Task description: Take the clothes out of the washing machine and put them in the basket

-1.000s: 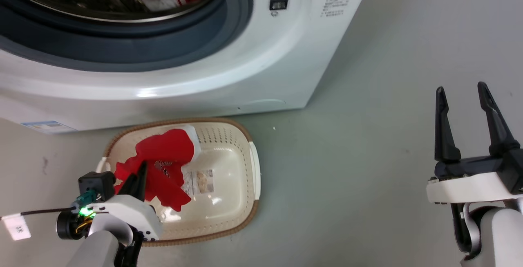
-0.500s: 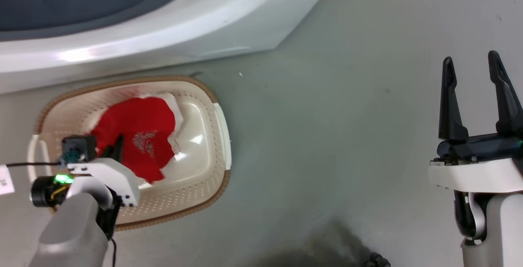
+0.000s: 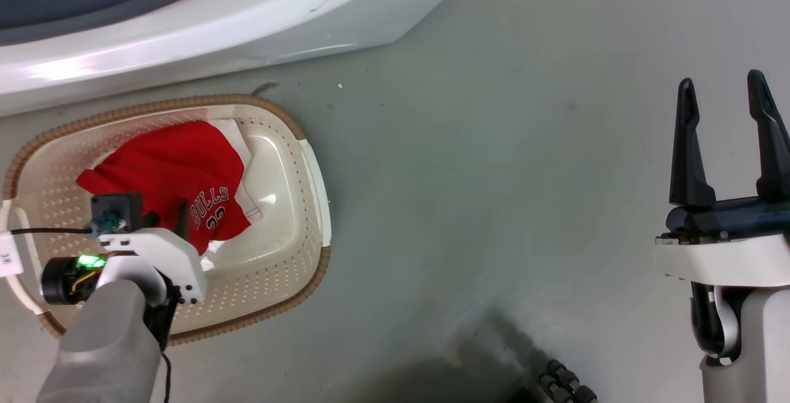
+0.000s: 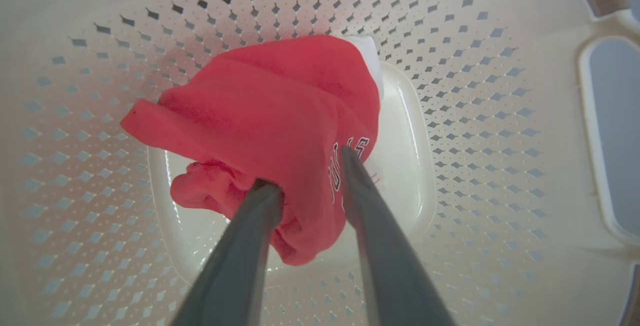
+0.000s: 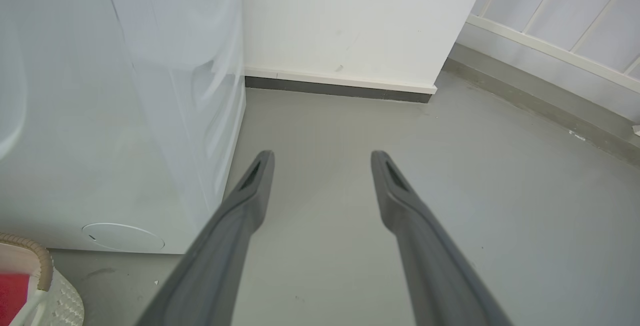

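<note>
**Dropping a Bulls jersey into the basket**

We see the red jersey point(image 3: 176, 162) lying crumpled on the bottom of the cream basket point(image 3: 315, 168), lettering up, with a strip of white cloth at its edge. The basket sits on the grey floor point(image 3: 494, 144) just in front of the washing machine point(image 3: 247, 20). The left gripper point(image 4: 305, 168) hangs inside the basket, its fingers parted with the cloth between and beneath the tips. To us the cloth looks let go, not pinched. The right gripper point(image 3: 721, 82) waits well off to the side, spread wide and holding nothing. We judge this the placing step, all but done. The next move calls for lifting the left arm clear of the rim without snagging the cloth, then turning back to the drum, whose contents are out of sight here.
</note>
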